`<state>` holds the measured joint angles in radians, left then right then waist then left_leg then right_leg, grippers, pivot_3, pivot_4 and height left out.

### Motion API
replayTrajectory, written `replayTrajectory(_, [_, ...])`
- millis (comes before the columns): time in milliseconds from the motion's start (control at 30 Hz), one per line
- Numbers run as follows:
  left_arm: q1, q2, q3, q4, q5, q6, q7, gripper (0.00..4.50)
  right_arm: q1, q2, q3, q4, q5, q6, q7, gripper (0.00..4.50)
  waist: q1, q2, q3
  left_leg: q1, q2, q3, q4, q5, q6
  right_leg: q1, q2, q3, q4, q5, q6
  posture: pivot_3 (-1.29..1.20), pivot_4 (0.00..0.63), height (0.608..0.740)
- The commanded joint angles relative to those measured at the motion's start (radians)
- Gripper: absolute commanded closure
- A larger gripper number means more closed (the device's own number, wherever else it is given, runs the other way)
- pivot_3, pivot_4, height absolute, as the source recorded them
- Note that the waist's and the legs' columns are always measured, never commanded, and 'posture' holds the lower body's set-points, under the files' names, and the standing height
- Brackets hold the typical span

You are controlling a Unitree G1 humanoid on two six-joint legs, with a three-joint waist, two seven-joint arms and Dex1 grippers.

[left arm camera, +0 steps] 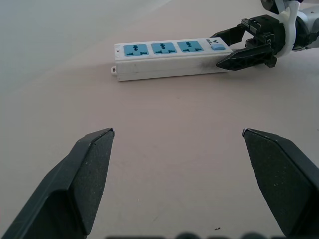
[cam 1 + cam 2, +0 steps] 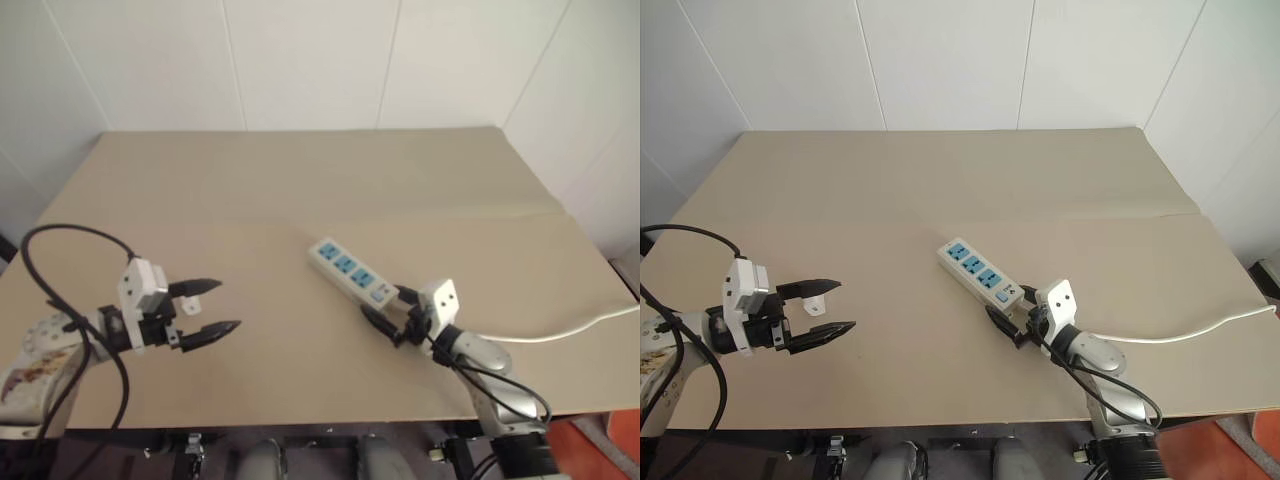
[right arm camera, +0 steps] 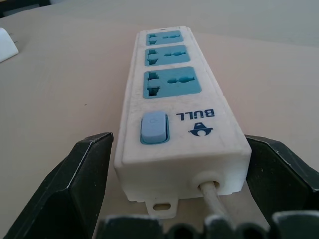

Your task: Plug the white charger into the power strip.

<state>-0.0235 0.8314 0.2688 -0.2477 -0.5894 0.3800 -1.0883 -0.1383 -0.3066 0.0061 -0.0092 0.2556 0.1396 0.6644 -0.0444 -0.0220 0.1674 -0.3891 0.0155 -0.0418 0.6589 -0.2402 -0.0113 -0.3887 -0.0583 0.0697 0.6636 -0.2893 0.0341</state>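
The power strip (image 2: 348, 268) lies slantwise on the table, a white bar with three blue outlets and a small switch (image 3: 153, 126) at its near end. My right gripper (image 2: 388, 310) is open, one finger on each side of that switch end (image 3: 179, 164), where the cord leaves it. A small white charger (image 2: 193, 303) lies on the table close under my left gripper (image 2: 228, 305); it shows again as the charger (image 3: 6, 45) at the edge of the right wrist view. The left gripper is open, with nothing between its fingers (image 1: 94, 169), and points toward the strip (image 1: 169, 57).
The strip's thin white cord (image 2: 560, 331) runs across the table (image 2: 300, 180) to its right edge. A black cable (image 2: 60, 240) loops over my left arm. White walls close off the back and the right.
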Motion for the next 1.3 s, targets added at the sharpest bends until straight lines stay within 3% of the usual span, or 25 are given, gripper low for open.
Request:
replayTrajectory(33, [-0.009, 0.003, 0.032, -0.016, -0.006, -0.02, 0.003, 0.0, 0.005, 0.014, 0.006, 0.001, -0.015, -0.045, -0.022, 0.03, 0.0, 0.0, 0.0, 0.0, 0.0, 0.0, 0.0, 0.0, 0.0, 0.0, 0.0, 0.0, 0.0, 0.0, 0.0, 0.0, 0.15, 0.74])
replayTrajectory(233, [-0.014, 0.005, 0.031, -0.011, -0.008, -0.021, 0.002, 0.0, -0.002, 0.039, 0.011, 0.055, -0.048, -0.087, -0.059, 0.03, -0.002, -0.001, 0.0, 0.001, 0.0, 0.0, 0.0, 0.0, 0.0, 0.001, 0.0, 0.0, 0.0, 0.0, 0.0, 0.0, 0.15, 0.74])
replayTrajectory(400, [-0.02, 0.002, 0.039, -0.01, -0.012, -0.019, 0.011, 0.0, 0.001, 0.008, 0.051, 0.088, -0.112, -0.157, -0.04, 1.08, -0.002, -0.002, -0.001, 0.002, 0.0, 0.0, 0.0, 0.0, 0.0, 0.001, 0.0, 0.0, 0.0, 0.0, 0.0, 0.0, 0.15, 0.74])
replayTrajectory(567, [-0.066, -0.007, 0.049, -0.032, -0.032, 0.038, 0.088, 0.0, -0.003, -0.007, 0.058, 0.094, -0.091, -0.148, -0.009, 1.08, -0.001, -0.002, -0.001, 0.002, 0.0, 0.0, 0.0, 0.0, 0.0, 0.001, 0.0, 0.0, 0.0, 0.0, 0.0, 0.0, 0.15, 0.74])
replayTrajectory(733, [-0.214, 0.046, 0.005, -0.049, 0.033, 0.142, 0.215, 0.0, -0.013, -0.057, 0.07, 0.065, 0.003, -0.13, 0.154, 1.08, 0.001, -0.002, -0.001, 0.001, 0.0, -0.001, 0.0, 0.0, 0.0, 0.001, 0.0, 0.0, 0.0, 0.0, 0.0, 0.0, 0.15, 0.74])
replayTrajectory(867, [-0.427, 0.113, -0.082, -0.006, 0.137, 0.176, 0.26, 0.0, -0.064, -0.148, 0.097, 0.074, 0.075, -0.118, 0.38, 1.08, 0.001, -0.003, 0.0, 0.001, -0.001, -0.001, 0.0, 0.0, 0.0, 0.001, 0.001, 0.0, 0.0, 0.0, 0.0, 0.0, 0.15, 0.74])
replayTrajectory(1033, [-0.67, 0.257, -0.314, 0.292, 0.315, -0.124, -0.153, 0.0, -0.142, -0.216, 0.153, 0.113, 0.101, -0.096, 0.582, 1.08, -0.008, -0.002, 0.0, 0.001, -0.001, 0.007, -0.001, 0.0, 0.0, 0.0, 0.003, 0.0, 0.0, 0.0, 0.0, 0.0, 0.15, 0.74])
replayTrajectory(1133, [-0.766, 0.305, -0.418, 0.478, 0.327, -0.521, -0.475, 0.0, -0.168, -0.22, 0.18, 0.149, 0.087, -0.112, 0.639, 1.08, -0.01, -0.002, 0.001, 0.001, 0.001, 0.009, -0.001, 0.0, 0.0, -0.001, 0.005, 0.0, 0.0, -0.001, -0.001, 0.0, 0.15, 0.74])
replayTrajectory(1300, [-1.111, 0.474, -1.005, 0.597, 0.288, -0.858, -0.526, 0.0, -0.191, -0.191, 0.208, 0.212, 0.03, -0.157, 0.627, 1.08, -0.002, -0.007, 0.004, -0.002, 0.001, 0.009, 0.001, 0.0, 0.0, -0.002, 0.005, 0.0, 0.0, -0.001, -0.001, 0.0, 0.15, 0.74])
